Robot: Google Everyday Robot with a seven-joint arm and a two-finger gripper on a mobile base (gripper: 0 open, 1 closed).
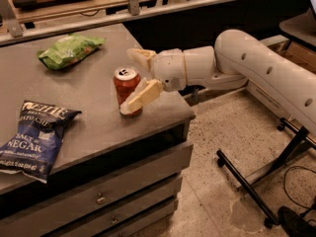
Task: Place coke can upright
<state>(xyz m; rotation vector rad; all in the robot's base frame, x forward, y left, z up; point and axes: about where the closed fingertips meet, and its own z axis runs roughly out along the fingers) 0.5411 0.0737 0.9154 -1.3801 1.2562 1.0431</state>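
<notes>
The gripper (129,81) sat at the near right corner of the table (89,112), its two tan fingers (143,94) spread apart with the coke can (124,86) between them. One finger reached behind and just above the can's silver top. The other slanted down across the front of the can, its tip low by the can's base. Whether that lower finger pressed on the can or only lay in front of it could not be told.

The can stood upright on the grey tabletop near the right edge, with its pull tab facing up. Behind the fingers the white wrist joined a thick white arm (266,68) that ran off to the right, out over the speckled floor (217,181).

Farther left on the table, well apart from the can, a green chip bag (69,49) lay near the back edge. A blue chip bag (34,139) lay near the front left edge. Drawers (103,191) filled the front of the cabinet below the tabletop. To the right, black stand legs (256,181) crossed the floor under the arm.
</notes>
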